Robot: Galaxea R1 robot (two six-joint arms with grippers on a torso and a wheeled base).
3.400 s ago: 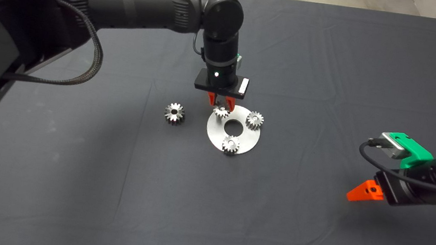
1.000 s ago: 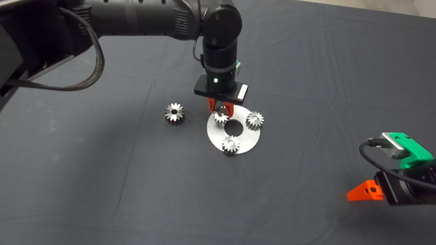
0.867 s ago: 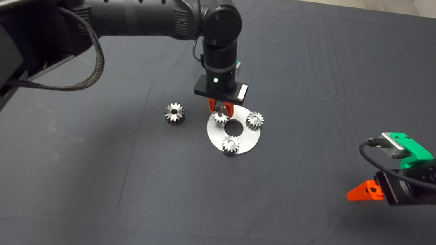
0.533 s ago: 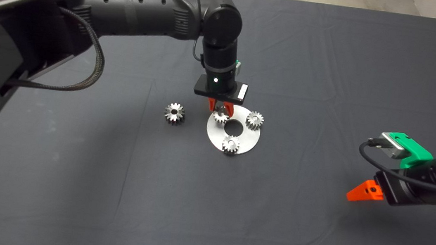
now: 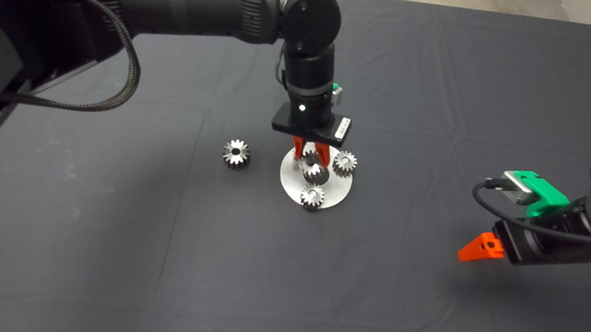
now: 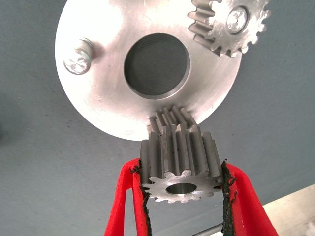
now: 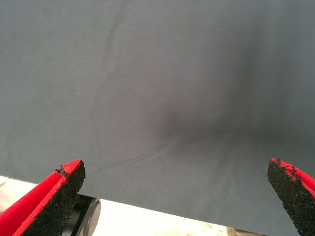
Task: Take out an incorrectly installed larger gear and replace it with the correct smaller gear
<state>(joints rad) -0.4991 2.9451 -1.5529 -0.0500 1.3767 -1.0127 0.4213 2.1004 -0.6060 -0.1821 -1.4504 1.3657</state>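
**Gear pinched above the plate**

Left gripper closed on a gear, both pads pressed to its toothed flanks, held clear above the round steel plate. One bare pin on that plate. Larger gear on the mat, left of the plate. Right gripper spread wide over bare mat, holding nothing.

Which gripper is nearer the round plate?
Left. The left gripper hangs just above the plate, shut on a gear; the right gripper waits far to its right, open.
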